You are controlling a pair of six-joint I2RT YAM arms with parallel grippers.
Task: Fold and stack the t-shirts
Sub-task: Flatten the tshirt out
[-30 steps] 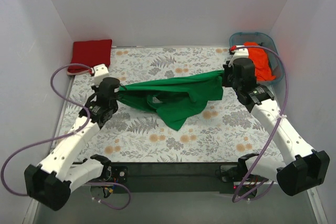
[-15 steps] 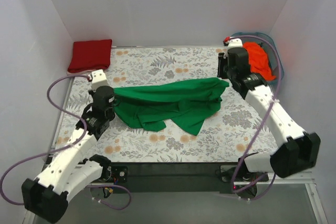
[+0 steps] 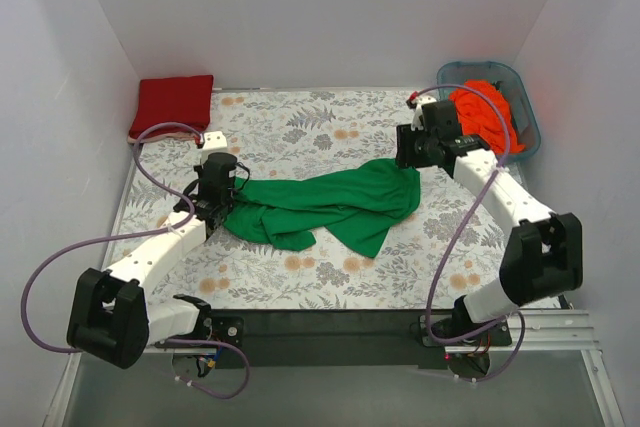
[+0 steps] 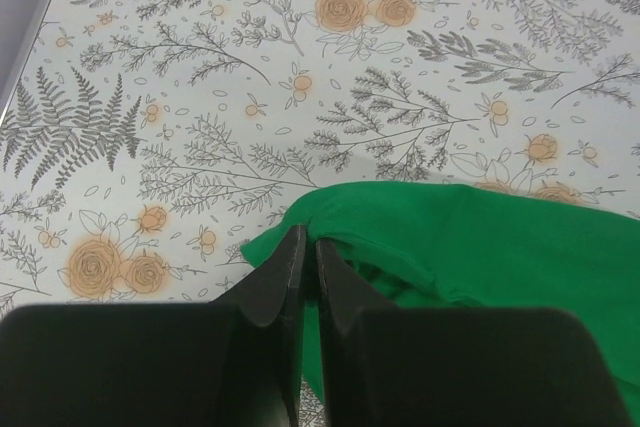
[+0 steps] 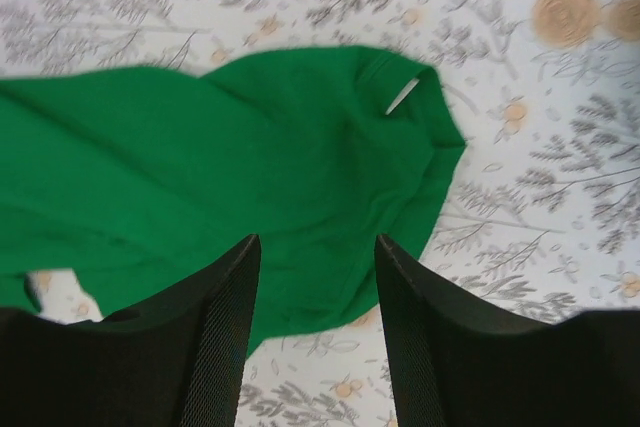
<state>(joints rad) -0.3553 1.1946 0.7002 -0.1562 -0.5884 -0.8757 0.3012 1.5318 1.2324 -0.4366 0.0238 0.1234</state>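
Green t-shirt [image 3: 330,202]: crumpled across the table's [image 3: 300,127] centre.
Your left gripper [image 4: 302,239], table's left-centre: fingers closed on the shirt's edge.
Your right gripper [image 5: 317,240], table's right-centre: spread wide, empty.
Dark red t-shirt [image 3: 173,102]: folded, table's far-left corner.
Orange t-shirt [image 3: 485,112]: in the tub [image 3: 528,117], table's far-right corner.

High overview — wrist cameras close above green t-shirt [image 3: 330,205]

Readable text, labels, brand marks, numbers, signs: none legible in any of the three views.
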